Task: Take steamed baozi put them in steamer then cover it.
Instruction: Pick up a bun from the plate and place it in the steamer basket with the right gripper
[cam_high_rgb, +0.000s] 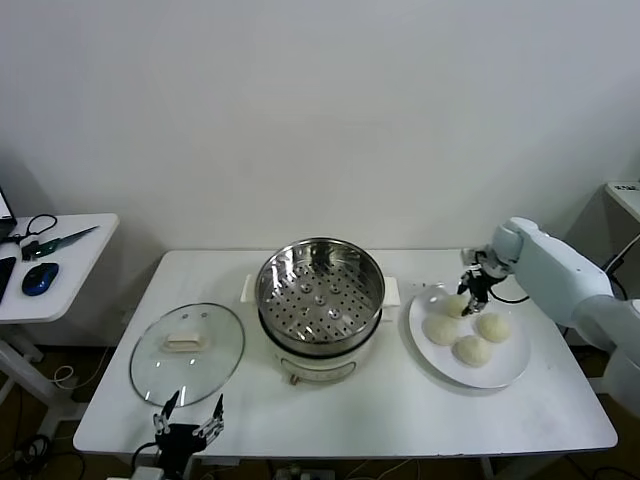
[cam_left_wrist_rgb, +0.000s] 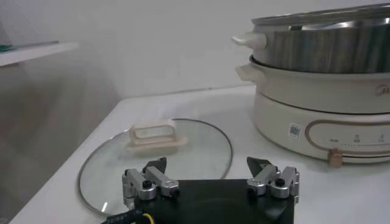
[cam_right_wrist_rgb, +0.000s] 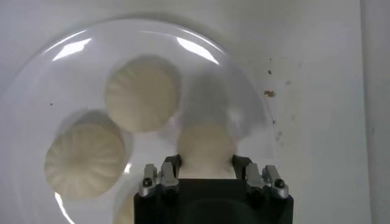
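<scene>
My right gripper (cam_high_rgb: 470, 291) is shut on one steamed baozi (cam_high_rgb: 455, 305), a cream-white bun, over the back-left part of a white plate (cam_high_rgb: 505, 371). In the right wrist view that baozi (cam_right_wrist_rgb: 206, 145) sits between the fingers of the right gripper (cam_right_wrist_rgb: 206, 164). Three more baozi (cam_high_rgb: 441, 329) lie on the plate (cam_right_wrist_rgb: 244, 91). The steamer (cam_high_rgb: 268, 300) stands open at the table's centre, its perforated tray bare. The cover (cam_high_rgb: 187, 352), a glass lid with a cream handle, lies flat to its left. My left gripper (cam_high_rgb: 188, 420) waits open near the front edge, just before the cover (cam_left_wrist_rgb: 201, 152).
A side table (cam_high_rgb: 70, 262) at the far left holds a blue mouse (cam_high_rgb: 38, 280) and scissors (cam_high_rgb: 60, 241). The steamer's cream base with its knob (cam_left_wrist_rgb: 334, 159) is close to the left gripper (cam_left_wrist_rgb: 210, 167). A cabinet corner (cam_high_rgb: 625, 192) stands at the far right.
</scene>
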